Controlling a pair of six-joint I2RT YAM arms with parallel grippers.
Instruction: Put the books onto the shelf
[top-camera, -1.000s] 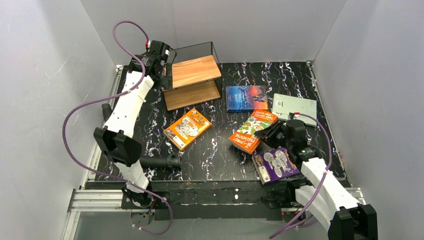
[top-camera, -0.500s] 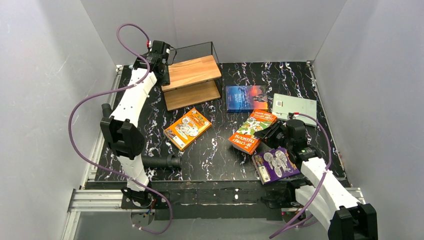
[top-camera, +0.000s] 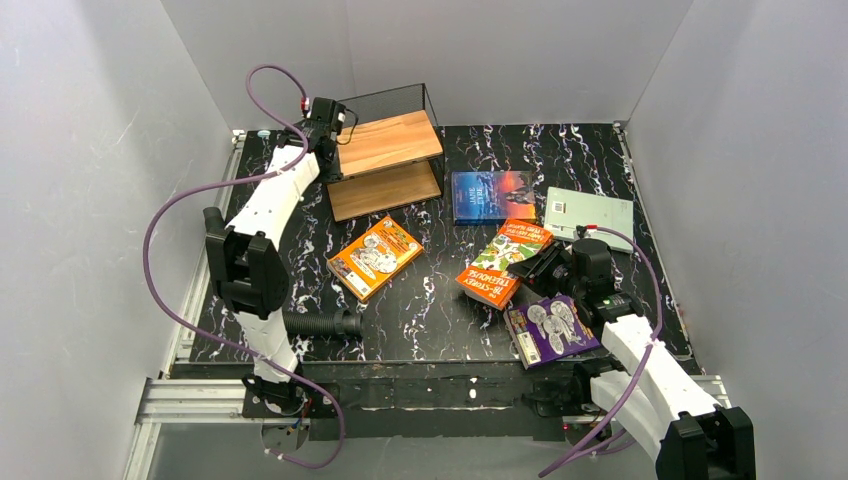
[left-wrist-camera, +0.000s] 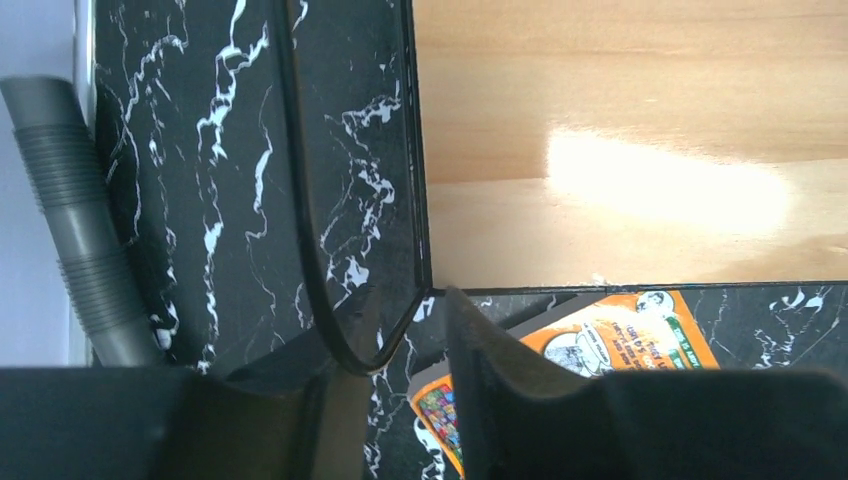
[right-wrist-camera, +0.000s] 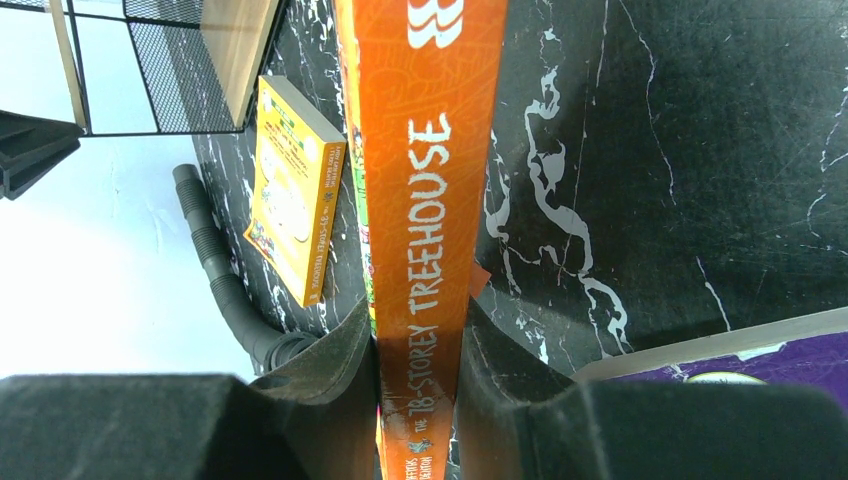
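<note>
My right tool (right-wrist-camera: 418, 345) clamps the treehouse book (right-wrist-camera: 425, 150) on edge. My left tool (left-wrist-camera: 400, 335) stands narrow around a wire corner of the shelf (left-wrist-camera: 600, 100); whether it grips, I cannot tell. Nothing is shelved yet: the other 4 books (top-camera: 374, 257) lie on the desk (top-camera: 440, 300).

Shows black with white veining on the tabletop (top-camera: 440, 300), black wire and light brown wood grain on the shelf (top-camera: 385, 150), orange on the cartoon book (top-camera: 374, 257), orange and green on the Treehouse book (top-camera: 505, 262), blue and orange on the sunset book (top-camera: 492, 195), pale grey-green on the barcode book (top-camera: 590, 212), purple on the nearest book (top-camera: 550, 330).
</note>
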